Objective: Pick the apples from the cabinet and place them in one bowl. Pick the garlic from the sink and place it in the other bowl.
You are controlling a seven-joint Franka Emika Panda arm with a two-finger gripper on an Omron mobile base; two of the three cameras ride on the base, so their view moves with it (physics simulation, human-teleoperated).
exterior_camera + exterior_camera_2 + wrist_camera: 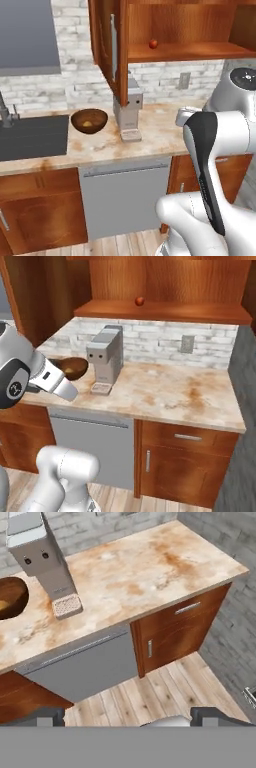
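Cabinet: red apple sitting on its shelf | bowl: resting on worktop, holding yellow-green apple | apple: judging light, firm, smooth; grip across its middle | jaws: standing released, gripping nothing.

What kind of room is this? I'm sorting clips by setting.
A home-style kitchen, rendered: a black sink set in a marbled counter, a wooden wall cabinet above with a red apple on its shelf, and a coffee machine.
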